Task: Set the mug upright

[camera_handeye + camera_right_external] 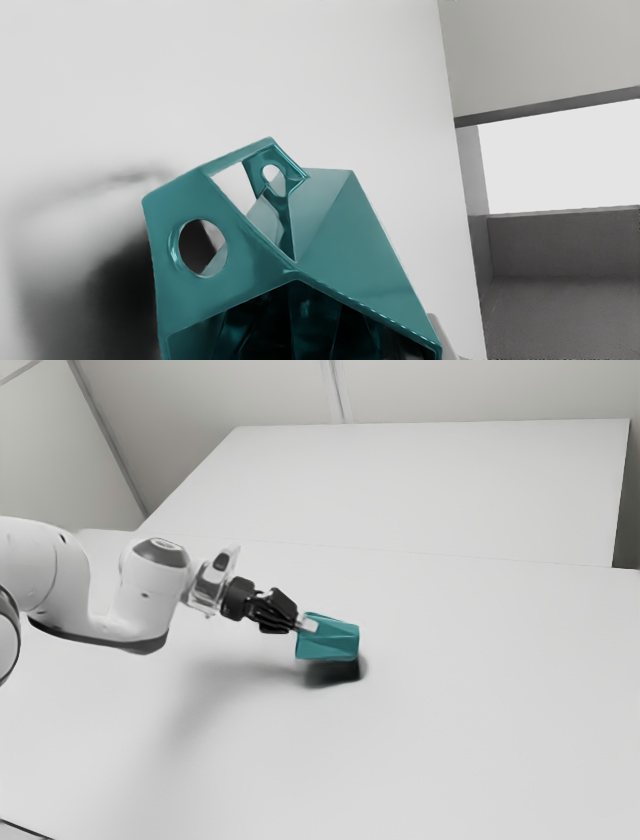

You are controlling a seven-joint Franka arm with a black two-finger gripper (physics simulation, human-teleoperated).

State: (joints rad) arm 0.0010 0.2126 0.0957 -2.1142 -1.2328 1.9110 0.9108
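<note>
The teal faceted mug (pixel 328 645) is tipped on its side, just above a dark shadow on the white table. My gripper (pixel 307 624) meets its upper edge from the exterior view's left. In the wrist view the mug (pixel 357 240) turns its dark open mouth toward my hand, and its angular handle with round holes stands out on the far side. At the rim's corner there, my gripper (pixel 427 340) has a pale finger outside the wall and a dark part inside, pinching the wall. The fingertips are mostly hidden by the mug.
The white table (pixel 460 710) extends around the mug on all sides. Behind it in the exterior view is another broad white surface (pixel 420 490). In the wrist view, a grey recess (pixel 560 245) lies beyond the table's edge.
</note>
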